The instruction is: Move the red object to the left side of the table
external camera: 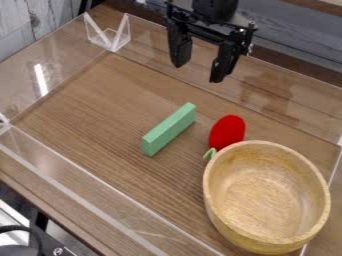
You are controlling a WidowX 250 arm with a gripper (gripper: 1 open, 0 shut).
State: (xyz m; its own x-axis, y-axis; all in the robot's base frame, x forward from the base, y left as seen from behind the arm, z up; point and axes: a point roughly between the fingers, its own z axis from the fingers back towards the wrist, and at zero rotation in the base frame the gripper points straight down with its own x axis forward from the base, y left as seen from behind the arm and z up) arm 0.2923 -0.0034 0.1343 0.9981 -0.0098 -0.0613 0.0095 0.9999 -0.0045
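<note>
The red object [227, 130] is a small rounded toy with a light green leafy end. It lies on the brown wood-grain table [94, 110], right of centre, touching the far rim of the wooden bowl. My gripper [201, 62] hangs above the back of the table, pointing down, well apart from the toy and higher than it. Its two black fingers [178, 48] stand open with nothing between them.
A long green block [170, 129] lies just left of the red toy. A large wooden bowl [225, 208] fills the near right corner. Low clear acrylic walls [80, 175] border the table, with a clear bracket [107, 35] at the back left.
</note>
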